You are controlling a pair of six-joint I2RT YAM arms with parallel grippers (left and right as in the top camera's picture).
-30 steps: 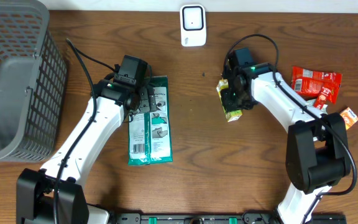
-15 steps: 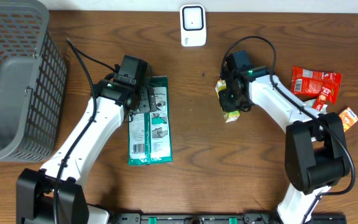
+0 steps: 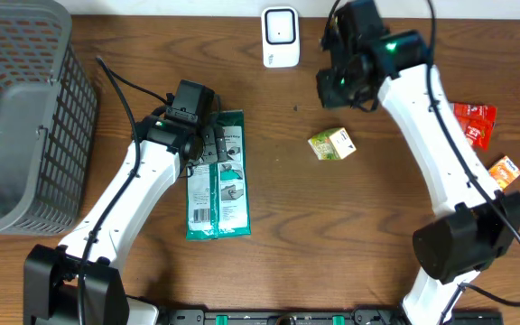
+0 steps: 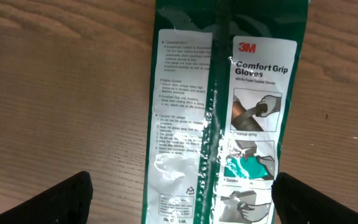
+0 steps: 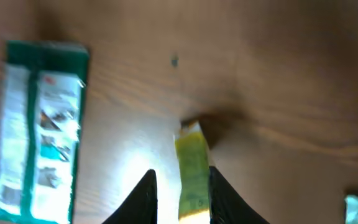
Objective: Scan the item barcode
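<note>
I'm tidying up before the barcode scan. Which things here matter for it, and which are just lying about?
For the job: scanner; yellow-green box; probably the glove pack.
Lying about: grey basket; red packets; orange packet.

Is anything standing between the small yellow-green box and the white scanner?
Nothing visible on the table does: bare wood lies between the box and the scanner. Only the right gripper hangs above, beside that path.

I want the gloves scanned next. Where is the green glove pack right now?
In the overhead view the green glove pack lies flat on the table, left of centre, beneath the open left gripper, with the grey basket farther left.
</note>
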